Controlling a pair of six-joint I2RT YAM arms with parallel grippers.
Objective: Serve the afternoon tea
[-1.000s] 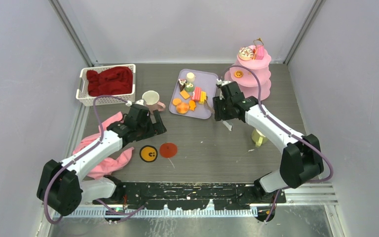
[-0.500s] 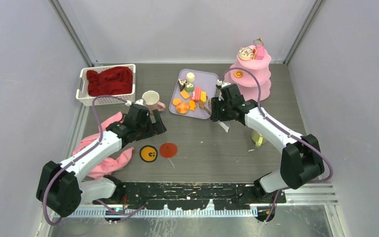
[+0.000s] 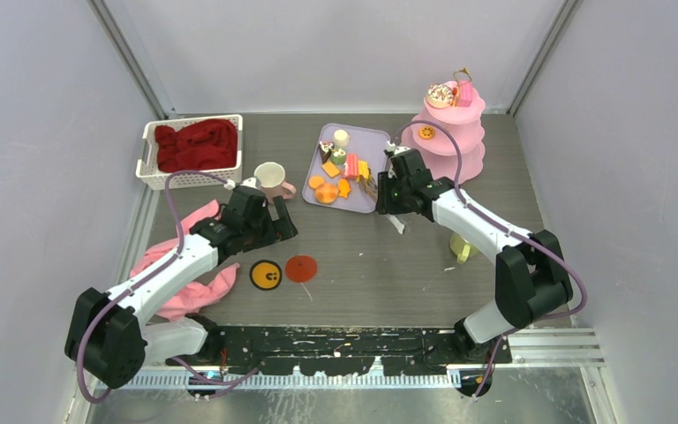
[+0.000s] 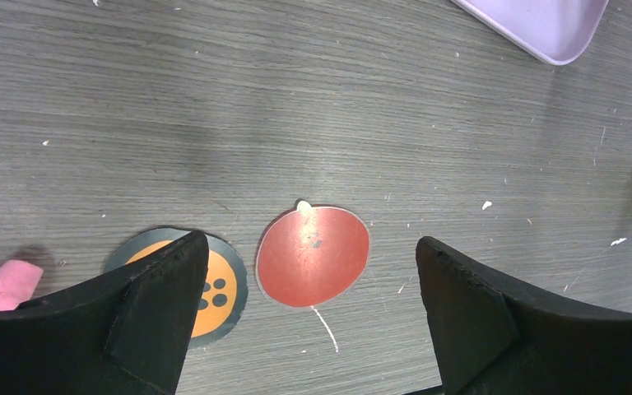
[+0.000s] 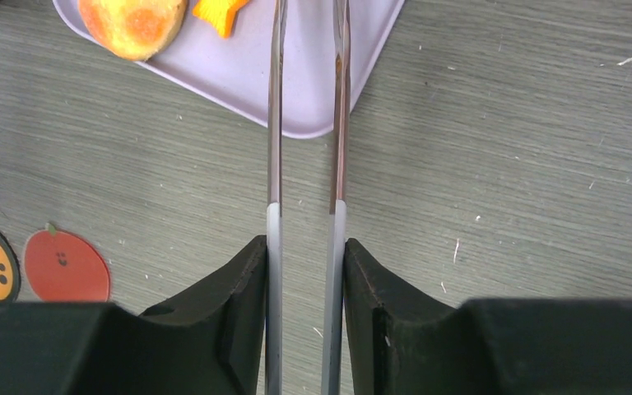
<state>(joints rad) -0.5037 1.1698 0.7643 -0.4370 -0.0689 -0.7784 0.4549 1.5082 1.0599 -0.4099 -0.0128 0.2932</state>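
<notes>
right fingers (image 5: 230, 309) are pinching the tweezers (image 5: 276, 123) over the purple tray (image 5: 239, 66), left fingers (image 4: 156, 313) are hanging wide open above the red coaster (image 4: 313, 257).

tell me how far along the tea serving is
Done: a few treats sit on the pink stand. In hand: the right tool grips the tweezers, which reach over the tray. Left: most treats lie on the tray, the mug is off the coasters, and the left tool hangs open, empty.
</notes>
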